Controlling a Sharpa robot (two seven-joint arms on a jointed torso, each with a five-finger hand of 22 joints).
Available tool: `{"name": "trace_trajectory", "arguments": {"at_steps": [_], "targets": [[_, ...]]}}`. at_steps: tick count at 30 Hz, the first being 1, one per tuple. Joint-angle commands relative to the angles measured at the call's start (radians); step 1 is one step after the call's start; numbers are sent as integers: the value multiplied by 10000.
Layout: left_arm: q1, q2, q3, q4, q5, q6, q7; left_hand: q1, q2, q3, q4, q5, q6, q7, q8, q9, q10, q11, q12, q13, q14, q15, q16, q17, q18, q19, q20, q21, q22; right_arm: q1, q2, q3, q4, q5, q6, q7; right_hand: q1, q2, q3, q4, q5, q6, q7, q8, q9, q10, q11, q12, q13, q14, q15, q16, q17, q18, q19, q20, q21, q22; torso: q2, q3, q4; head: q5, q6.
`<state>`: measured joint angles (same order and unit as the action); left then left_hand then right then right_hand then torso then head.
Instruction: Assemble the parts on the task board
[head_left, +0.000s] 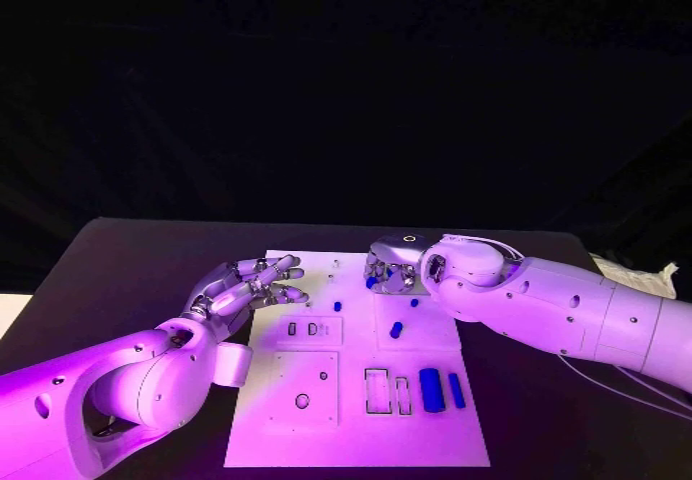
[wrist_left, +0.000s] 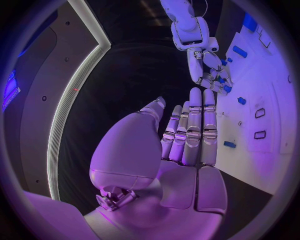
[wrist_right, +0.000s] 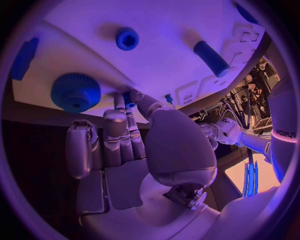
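The white task board lies in the middle of the table. My right hand hovers over its far part, and thumb and a finger pinch a small blue part. Close to that hand lie a blue gear, a blue ring and a blue cylinder. More blue parts rest on the board: a small peg, a short pin, a thick cylinder and a thin bar. My left hand hangs at the board's left edge, fingers stretched out and holding nothing.
The board has empty slots: rectangular ones beside the thick cylinder, small ones near my left hand, and an oval hole at the near left. A pale crumpled object lies at the table's right edge.
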<state>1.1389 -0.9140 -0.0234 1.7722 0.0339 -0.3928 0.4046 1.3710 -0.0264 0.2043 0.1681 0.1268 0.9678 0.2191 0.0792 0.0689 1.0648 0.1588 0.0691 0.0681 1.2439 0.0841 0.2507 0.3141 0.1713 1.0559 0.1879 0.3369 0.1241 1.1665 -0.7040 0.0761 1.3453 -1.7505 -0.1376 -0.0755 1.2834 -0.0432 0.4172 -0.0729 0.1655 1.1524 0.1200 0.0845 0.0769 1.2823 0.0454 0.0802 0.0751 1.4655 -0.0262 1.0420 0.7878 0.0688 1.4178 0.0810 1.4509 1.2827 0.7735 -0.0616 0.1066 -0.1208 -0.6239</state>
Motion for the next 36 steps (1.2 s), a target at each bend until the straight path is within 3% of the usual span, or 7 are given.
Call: {"name": "trace_trajectory", "arguments": {"at_steps": [1, 10, 13, 17, 31, 36], "targets": [[21, 18, 8, 3, 25, 83, -16, 71, 40, 35, -29, -30, -56, 21, -73, -7, -85, -21, -53, -13, -90, 5, -36, 16, 100, -57, 18, -65, -11, -8, 5, 2, 92, 564, -1314, 332, 111, 289, 62, 26, 74, 340, -165, 156, 255, 136, -30, 53, 46, 127, -95, 67, 4, -70, 11, -64, 57, 30, 31, -20, 75, -32, 47], [21, -4, 8, 6, 26, 110, -7, 79, 37, 51, -45, -31, -70, 27, -82, -8, -103, -14, -55, -15, -107, 11, -47, 30, 98, -66, 22, -69, -14, -3, 257, 6, 44, 525, -2146, -228, 63, 224, 79, 107, -142, 315, -156, 131, 310, 148, -21, -52, 33, 113, -96, 105, -5, -73, 9, -85, 67, 42, 60, -59, 171, -94, 104], [21, -7, 8, 15, 26, 91, -25, 81, 36, 56, -50, -31, -74, 28, -85, -8, -107, -13, -56, -15, -112, 13, -50, 34, 98, -68, 23, -70, -15, 6, 384, 7, -24, 441, -2175, -392, 31, 168, 63, 139, -211, 301, -150, 116, 328, 137, -12, -94, 25, 114, -90, 129, 2, -77, 14, -83, 75, 57, 82, -65, 191, -143, 110], [23, -17, 10, 47, 27, 83, -35, 82, 35, 58, -52, -32, -74, 29, -85, -8, -109, -12, -55, -15, -115, 14, -52, 36, 98, -70, 24, -71, -15, 19, 579, 8, -137, 240, -2122, -593, 9, 137, 62, 176, -279, 272, -141, 90, 341, 105, 0, -135, 14, 110, -81, 138, -12, -76, 10, -77, 75, 54, 108, -70, 194, -80, 139], [46, -19, 28, 107, 28, 95, -59, 82, 35, 58, -52, -32, -74, 29, -85, -8, -109, -12, -55, -15, -115, 14, -52, 36, 98, -70, 24, -71, -15, 32, 1042, 11, -551, -122, -2166, -1206, -36, 71, 80, 264, -325, 177, -96, 8, 357, -15, 46, -188, -18, 80, -50, 101, -123, -73, -7, -53, 70, 36, 183, -102, 370, -281, 140], [50, -18, 29, 110, 28, 101, -64, 82, 35, 58, -52, -32, -74, 29, -85, -8, -109, -12, -55, -15, -115, 14, -52, 36, 98, -70, 24, -71, -15, 34, 1079, 11, -586, -309, -2145, -1366, -43, 54, 77, 271, -327, 173, -93, 2, 359, -25, 49, -188, -20, 77, -46, 100, -129, -72, -9, -50, 69, 33, 206, -110, 389, -310, 138]]}}
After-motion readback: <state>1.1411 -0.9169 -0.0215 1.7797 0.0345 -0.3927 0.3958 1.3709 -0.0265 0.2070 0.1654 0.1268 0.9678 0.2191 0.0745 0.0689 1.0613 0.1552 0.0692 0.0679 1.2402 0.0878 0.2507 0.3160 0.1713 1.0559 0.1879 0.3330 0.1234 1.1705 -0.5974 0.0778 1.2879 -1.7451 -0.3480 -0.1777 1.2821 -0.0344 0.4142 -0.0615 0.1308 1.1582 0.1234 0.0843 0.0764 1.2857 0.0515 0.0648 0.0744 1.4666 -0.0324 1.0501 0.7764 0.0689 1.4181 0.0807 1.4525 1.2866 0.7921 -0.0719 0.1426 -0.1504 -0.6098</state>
